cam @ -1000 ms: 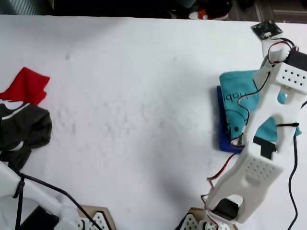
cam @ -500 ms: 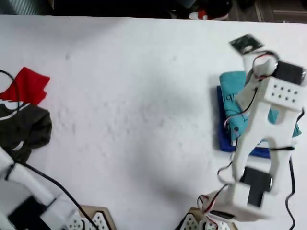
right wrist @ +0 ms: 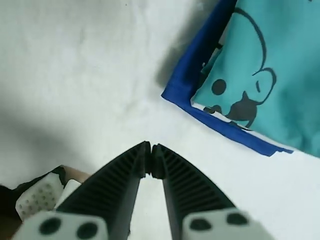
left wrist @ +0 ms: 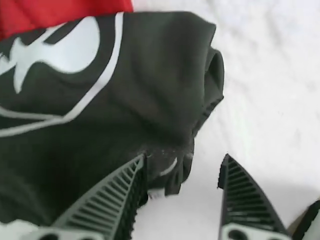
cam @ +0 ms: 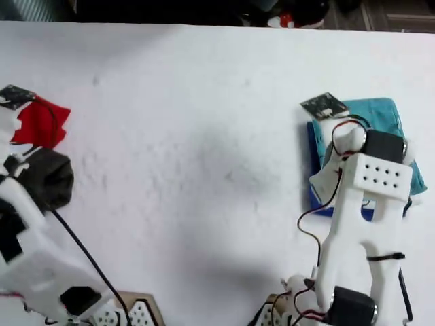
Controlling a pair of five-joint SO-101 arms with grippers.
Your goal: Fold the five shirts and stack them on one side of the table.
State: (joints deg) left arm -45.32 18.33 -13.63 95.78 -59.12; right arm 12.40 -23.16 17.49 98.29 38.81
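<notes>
i'm watching the left arm (cam: 27,251) swinging up from the near corner of the table (cam: 204,136) over this last second, and it's now hanging over the dark shirt (left wrist: 100,125), which is lying crumpled at the left edge, touching the red shirt (cam: 44,125) just beyond it. the left gripper (left wrist: 184,160) is spread wide, one finger over the dark shirt's hem and the other over bare table, pinching nothing yet. meanwhile the right arm (cam: 363,224) is pulling back toward its base, uncovering more of the teal shirt (right wrist: 270,65), which is sitting folded on top of the blue shirt (right wrist: 200,75) on the right side, unmoved. the right gripper (right wrist: 151,147) is pressed together and empty, hovering over the table just off the blue shirt's corner. i'm reading that as two shirts stacked and the dark one being taken up next, with the hem grab still to come.
</notes>
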